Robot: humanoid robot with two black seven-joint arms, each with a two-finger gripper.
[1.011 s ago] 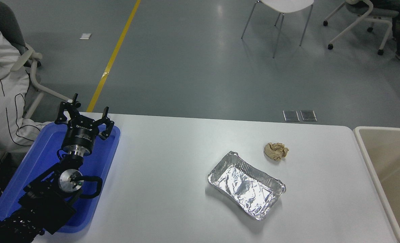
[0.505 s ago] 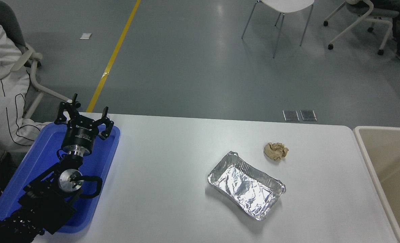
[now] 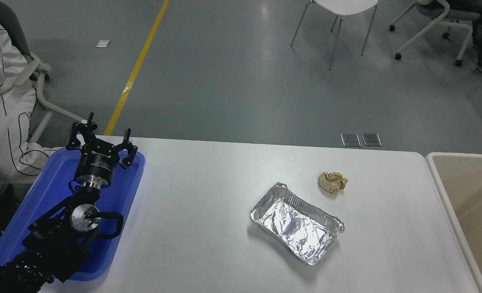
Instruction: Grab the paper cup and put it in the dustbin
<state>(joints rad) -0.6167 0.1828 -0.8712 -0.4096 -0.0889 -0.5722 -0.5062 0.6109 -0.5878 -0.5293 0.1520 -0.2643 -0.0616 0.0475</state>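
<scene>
Beige plastic, the bin stands at the table's right end, only part of it in view. A pale curved edge shows low inside it at the picture's right border, too little to tell what it is; I cannot see the cup elsewhere. The left gripper hangs over the blue tray at the near left, fingers spread wide, holding nothing. A foil tray sits mid-table, with a brown paper ball near its far side.

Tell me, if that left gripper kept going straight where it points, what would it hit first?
Probably nothing on the table: the left gripper points past the blue tray's far rim, out over the table's far edge. Depth is unclear.
</scene>
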